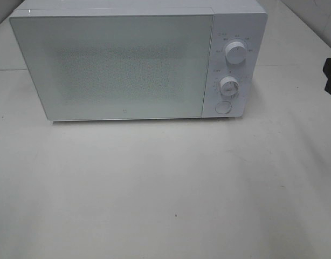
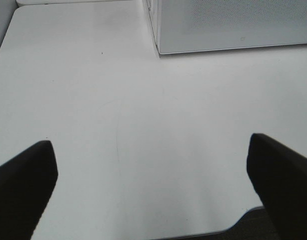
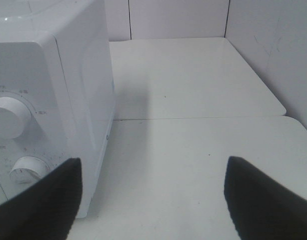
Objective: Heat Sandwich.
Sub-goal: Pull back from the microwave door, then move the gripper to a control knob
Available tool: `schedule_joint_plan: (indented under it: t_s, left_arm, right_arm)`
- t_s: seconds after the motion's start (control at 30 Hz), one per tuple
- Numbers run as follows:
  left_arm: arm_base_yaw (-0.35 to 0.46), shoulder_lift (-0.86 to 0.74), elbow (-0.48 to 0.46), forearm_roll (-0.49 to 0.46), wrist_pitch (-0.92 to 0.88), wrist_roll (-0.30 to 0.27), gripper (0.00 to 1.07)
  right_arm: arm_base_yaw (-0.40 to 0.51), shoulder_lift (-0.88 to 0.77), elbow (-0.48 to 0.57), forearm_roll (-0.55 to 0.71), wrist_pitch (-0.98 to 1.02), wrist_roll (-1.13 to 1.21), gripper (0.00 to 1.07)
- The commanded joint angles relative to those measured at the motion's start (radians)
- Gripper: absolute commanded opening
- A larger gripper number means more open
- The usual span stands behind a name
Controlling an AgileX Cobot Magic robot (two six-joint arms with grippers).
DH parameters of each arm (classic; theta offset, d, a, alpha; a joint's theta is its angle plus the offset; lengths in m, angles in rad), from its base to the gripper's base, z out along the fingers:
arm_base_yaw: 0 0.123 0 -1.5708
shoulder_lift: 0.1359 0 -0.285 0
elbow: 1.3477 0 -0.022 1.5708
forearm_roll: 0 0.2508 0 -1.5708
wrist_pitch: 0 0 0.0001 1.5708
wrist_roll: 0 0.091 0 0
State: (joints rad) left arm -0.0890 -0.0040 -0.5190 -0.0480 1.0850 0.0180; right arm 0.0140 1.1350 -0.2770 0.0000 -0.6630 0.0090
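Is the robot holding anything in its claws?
No, nothing. The left gripper and the right gripper are both open and empty.

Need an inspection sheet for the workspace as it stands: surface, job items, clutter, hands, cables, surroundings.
Surface: white table, a few small dark specks.
Job's things: microwave at the back, door shut; sandwich not seen in any view.
Clutter: nothing seen.
Hands: left hand open, empty, over the table in front of the microwave; right hand open, empty, near the microwave's dial side.
Cables: nothing seen.
Surroundings: pale wall panels behind the table.
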Motion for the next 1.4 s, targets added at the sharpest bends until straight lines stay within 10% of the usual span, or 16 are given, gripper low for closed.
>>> schedule_joint_plan:
  t_s: [0.03, 1.1, 1.4]
  left_arm:
    - [0.001, -0.018, 0.002, -0.004, -0.014, -0.007, 0.98]
    - [0.001, -0.018, 0.002, -0.004, -0.014, -0.007, 0.98]
    - [0.001, -0.018, 0.002, -0.004, -0.014, -0.007, 0.98]
  right_arm:
    - [0.043, -0.003, 0.025, 0.106, -0.084, -0.078, 0.75]
    - [0.755, 0.402, 0.083, 0.793, -0.584, -0.325, 0.75]
    - [0.805, 0.502, 0.003, 0.85, -0.594, -0.318, 0.75]
